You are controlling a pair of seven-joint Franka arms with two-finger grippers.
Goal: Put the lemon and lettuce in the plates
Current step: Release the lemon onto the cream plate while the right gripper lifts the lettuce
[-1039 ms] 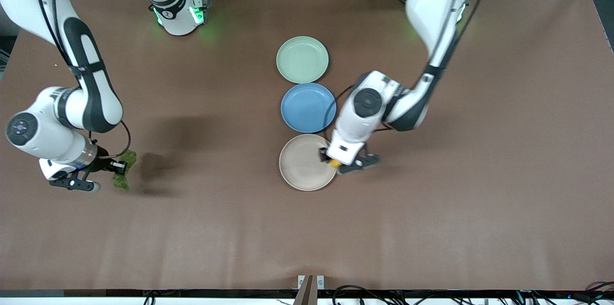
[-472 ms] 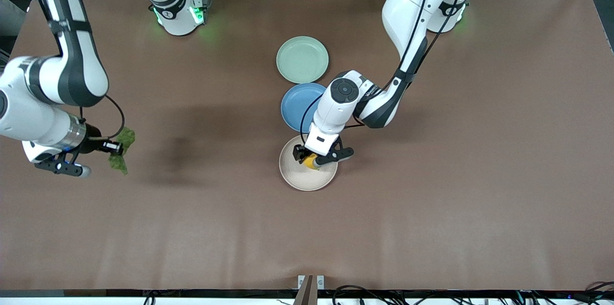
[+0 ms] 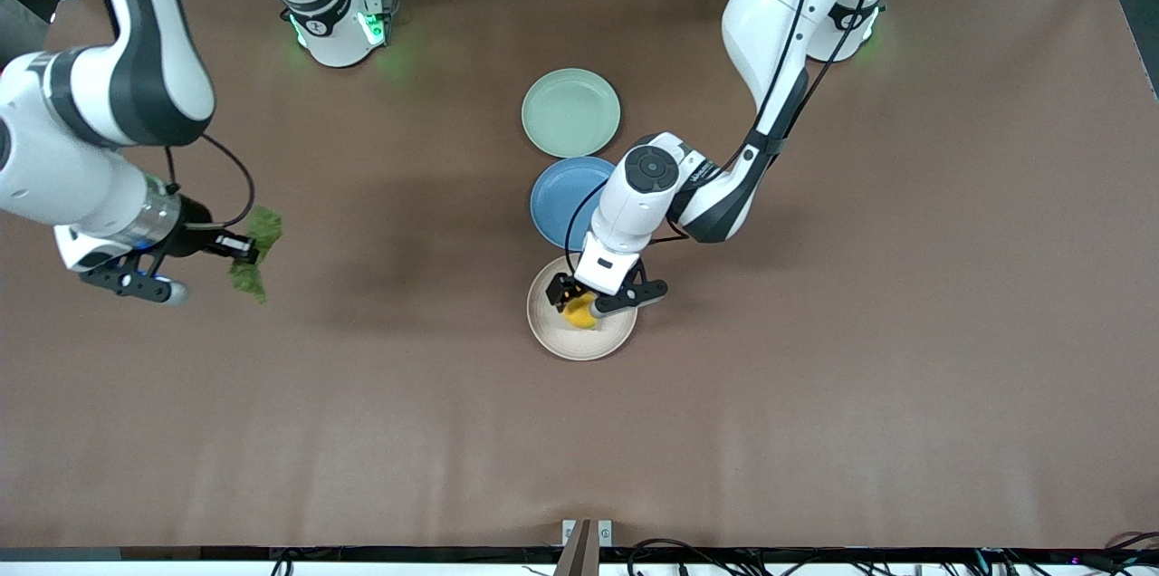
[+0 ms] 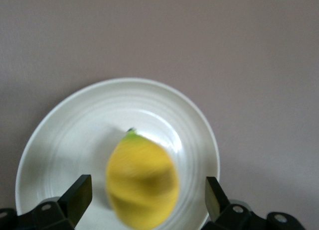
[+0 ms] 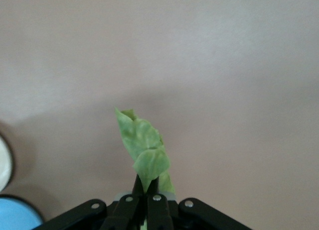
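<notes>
The yellow lemon [image 3: 579,314] is in the cream-beige plate [image 3: 552,333], blurred, between the spread fingers of my left gripper [image 3: 590,300], which is open just above the plate. In the left wrist view the lemon [image 4: 143,182] has a gap to each finger over the plate [image 4: 65,135]. My right gripper [image 3: 240,250] is shut on the stem end of the green lettuce [image 3: 260,243], held up over bare table at the right arm's end. The leaf [image 5: 142,140] sticks out from the closed jaws of the right gripper [image 5: 148,182]. The mint green plate [image 3: 570,112] holds nothing.
A blue plate [image 3: 563,200] lies between the mint and cream plates, partly under the left arm. The three plates form a row in the table's middle. The blue plate [image 5: 15,216] also shows at the right wrist view's edge.
My left gripper moved over the cream plate, opened and let go of the lemon. My right gripper rose with the lettuce and shifted toward the plates.
</notes>
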